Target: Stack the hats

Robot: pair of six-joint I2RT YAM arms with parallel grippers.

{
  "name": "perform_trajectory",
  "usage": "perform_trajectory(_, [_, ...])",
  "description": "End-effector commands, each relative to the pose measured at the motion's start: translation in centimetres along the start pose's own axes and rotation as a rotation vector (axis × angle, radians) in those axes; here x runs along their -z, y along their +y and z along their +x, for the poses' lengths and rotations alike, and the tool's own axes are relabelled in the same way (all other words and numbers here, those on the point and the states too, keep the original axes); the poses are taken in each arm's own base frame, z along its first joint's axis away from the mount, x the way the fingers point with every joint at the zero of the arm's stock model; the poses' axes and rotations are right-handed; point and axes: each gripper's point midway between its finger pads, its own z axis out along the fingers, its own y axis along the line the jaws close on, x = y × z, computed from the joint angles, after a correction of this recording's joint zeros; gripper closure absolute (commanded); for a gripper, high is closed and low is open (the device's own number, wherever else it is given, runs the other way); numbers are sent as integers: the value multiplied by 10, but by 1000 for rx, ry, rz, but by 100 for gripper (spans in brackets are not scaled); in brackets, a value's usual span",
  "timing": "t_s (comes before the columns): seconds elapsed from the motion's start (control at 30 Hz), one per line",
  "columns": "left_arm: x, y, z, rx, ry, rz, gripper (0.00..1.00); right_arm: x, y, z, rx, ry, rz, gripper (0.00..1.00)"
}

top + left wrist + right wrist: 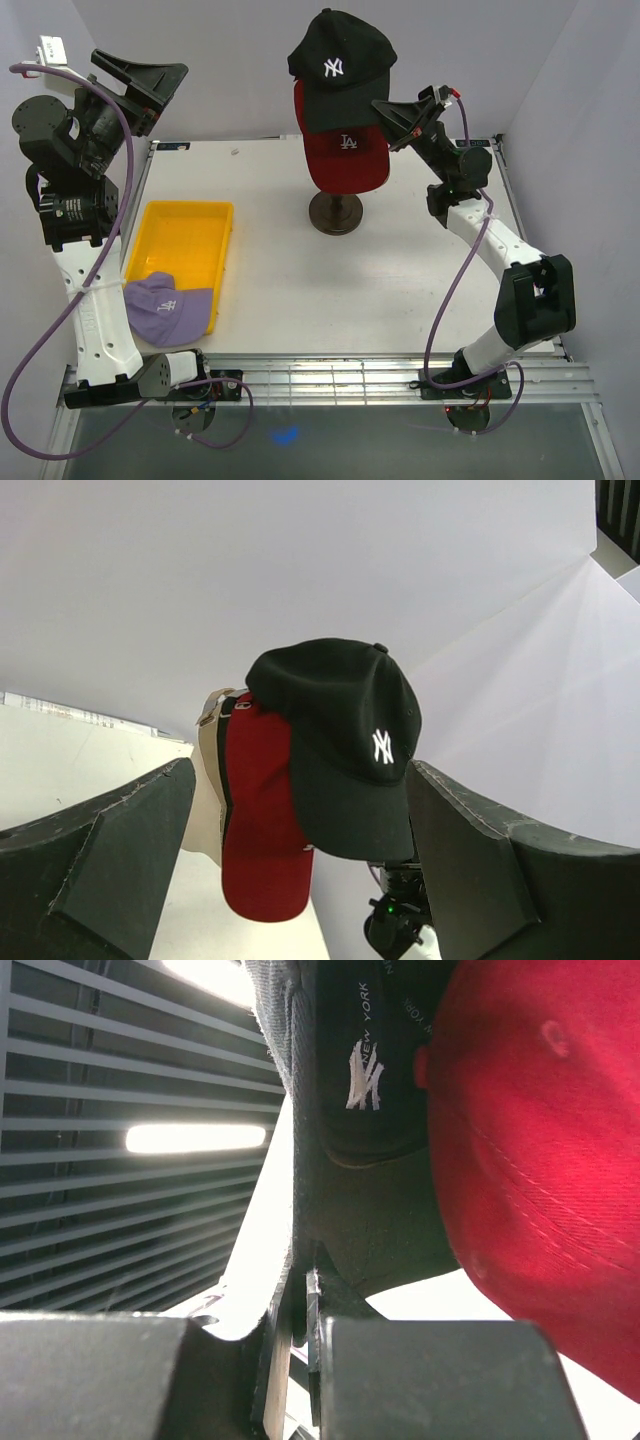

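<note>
Fabric baseball caps are the subject of this tabletop scene with two robot arms. A black cap with a white NY logo (338, 62) sits tilted on top of a red cap with a white LA logo (345, 155). Both are piled on a form above a dark round stand (335, 213) toward the back of the white table (330, 300). The right gripper (390, 112) reaches in from the right, its jaws closed on the edge of the black cap's brim. The right wrist view shows the dark fabric pinched between the two fingers, with the red cap just beside it. A lavender cap (165, 305) lies well apart at the near left, partly on the near corner of a flat yellow tray (185, 225) and partly on the table. The left gripper (158, 85) is raised high at the far left, jaws spread wide with nothing between them. By their look, the caps are light, and their soft crowns would probably crumple under a pinch. The brims appear stiffer and offer a flat, firm place to take hold. The lavender cap is likely best lifted by its brim. The black cap, perched at a tilt on smooth cloth, could slip sideways if tugged rather than set down squarely.
</note>
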Motion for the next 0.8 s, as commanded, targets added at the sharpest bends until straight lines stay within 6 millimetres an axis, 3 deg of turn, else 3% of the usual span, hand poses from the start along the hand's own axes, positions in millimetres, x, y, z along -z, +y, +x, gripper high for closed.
perform_trajectory(0.0, [3,-4,-1,-22,-3,18,4,7,48,14,-145,38,-122,92])
perform_trajectory(0.77, [-3,6,4,-20,15,-2,6,47,1,9,-265,-17,-36,92])
